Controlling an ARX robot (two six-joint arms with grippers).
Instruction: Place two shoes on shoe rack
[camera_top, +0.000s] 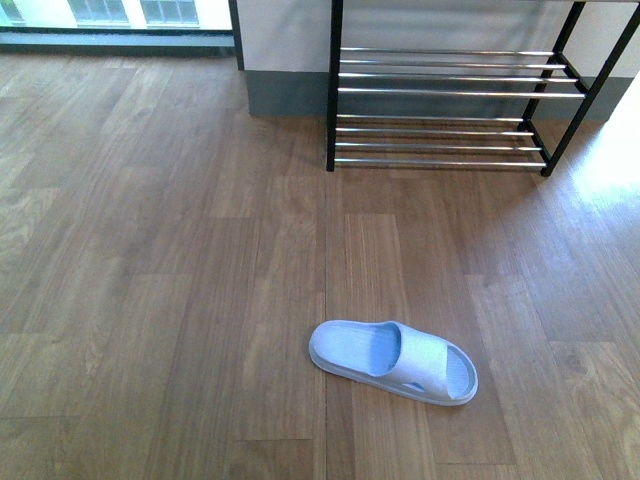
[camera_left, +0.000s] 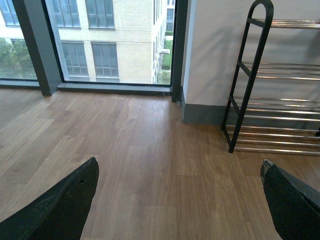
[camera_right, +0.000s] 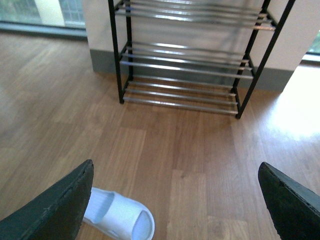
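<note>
On the floor (camera_top: 150, 250), well short of the shoe rack (camera_top: 440, 90), the blue slide (camera_top: 393, 362) lies flat; left pincer (camera_left: 178, 170) and right pincer (camera_right: 175, 170) gape empty, ready for pickup.

The wood-plank floor (camera_top: 150, 250) carried one pale blue slide sandal (camera_top: 393, 361), lying sole down; the black-framed shoe rack (camera_top: 450, 92) stood well apart from it, by the wall (camera_top: 290, 40).

Brown wood-plank floor (camera_top: 150, 300) runs to a white wall (camera_left: 215, 50) with grey skirting (camera_left: 202, 114); tall dark-framed windows (camera_left: 110, 40) show a pale brick building (camera_left: 132, 55); daylight glares on the floor's right side
</note>
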